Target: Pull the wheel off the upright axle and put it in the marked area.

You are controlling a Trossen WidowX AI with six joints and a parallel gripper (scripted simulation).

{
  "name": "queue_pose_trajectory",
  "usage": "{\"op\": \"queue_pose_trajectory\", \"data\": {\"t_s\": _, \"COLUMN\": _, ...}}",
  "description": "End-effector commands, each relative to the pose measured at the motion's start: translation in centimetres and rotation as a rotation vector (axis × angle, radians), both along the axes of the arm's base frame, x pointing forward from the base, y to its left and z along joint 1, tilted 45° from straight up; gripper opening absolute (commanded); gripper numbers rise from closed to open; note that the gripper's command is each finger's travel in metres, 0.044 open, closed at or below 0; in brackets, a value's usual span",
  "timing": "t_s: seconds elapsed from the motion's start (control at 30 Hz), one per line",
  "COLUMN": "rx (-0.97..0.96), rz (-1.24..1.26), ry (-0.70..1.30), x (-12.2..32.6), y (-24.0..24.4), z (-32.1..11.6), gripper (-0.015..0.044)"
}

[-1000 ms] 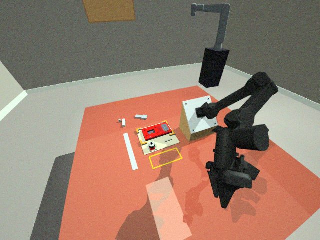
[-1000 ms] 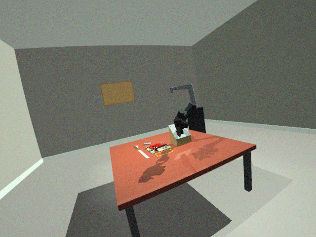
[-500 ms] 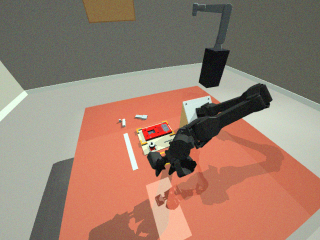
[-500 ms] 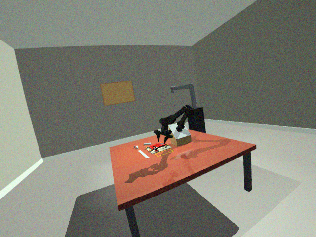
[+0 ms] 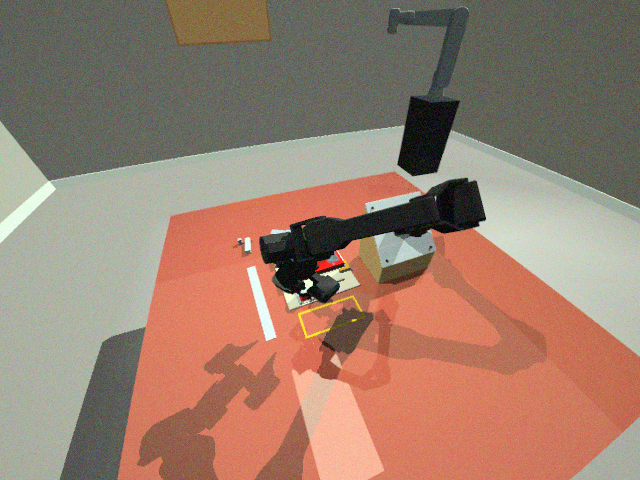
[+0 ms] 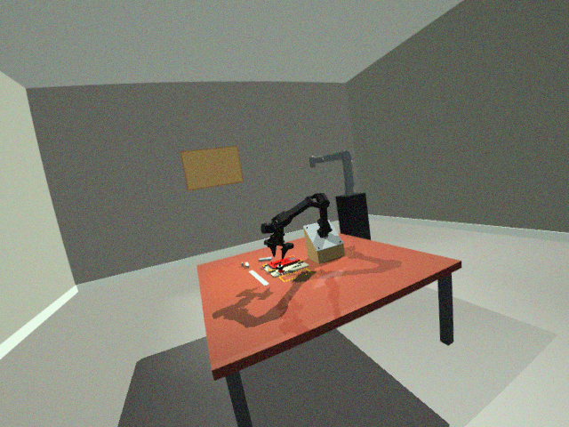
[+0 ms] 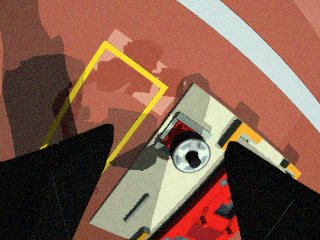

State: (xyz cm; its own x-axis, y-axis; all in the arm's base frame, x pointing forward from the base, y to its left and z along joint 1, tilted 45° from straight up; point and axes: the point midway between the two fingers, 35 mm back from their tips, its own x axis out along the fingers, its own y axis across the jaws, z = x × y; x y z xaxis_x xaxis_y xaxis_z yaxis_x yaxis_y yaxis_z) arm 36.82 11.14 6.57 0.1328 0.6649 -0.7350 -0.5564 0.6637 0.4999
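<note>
My end effector hangs open and empty above the wheel, which sits on its axle on the cream board. I judge the wheel small, rigid, light, perhaps slick; I'd pinch its rim and lift straight up. The yellow marked area lies just beside the board's edge. A white strip lies on the other side.

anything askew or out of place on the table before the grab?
Nothing stands out. The silver wheel sits on its axle on the cream base plate, the yellow-outlined area holds nothing, and the open black hand hangs above the wheel.
</note>
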Motion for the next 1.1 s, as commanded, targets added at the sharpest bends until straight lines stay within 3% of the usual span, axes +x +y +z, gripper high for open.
{"op": "queue_pose_trajectory", "data": {"t_s": 0.0, "rx": 0.039, "rz": -0.151, "ry": 0.277, "x": -0.8, "y": -2.5, "z": -3.3, "gripper": 0.03}}
{"op": "queue_pose_trajectory", "data": {"t_s": 0.13, "rx": 0.068, "rz": -0.265, "ry": 0.483, "x": -1.8, "y": -4.2, "z": -5.4, "gripper": 0.03}}
{"op": "queue_pose_trajectory", "data": {"t_s": 0.47, "rx": 0.067, "rz": -0.265, "ry": 0.483, "x": -1.4, "y": -3.7, "z": -5.4, "gripper": 0.03}}
{"op": "queue_pose_trajectory", "data": {"t_s": 0.93, "rx": 0.071, "rz": -0.264, "ry": 0.484, "x": -1.5, "y": 1.5, "z": -10.3, "gripper": 0.03}}
{"op": "queue_pose_trajectory", "data": {"t_s": 1.07, "rx": 0.063, "rz": -0.255, "ry": 0.479, "x": -1.5, "y": 1.3, "z": -9.9, "gripper": 0.0215}}
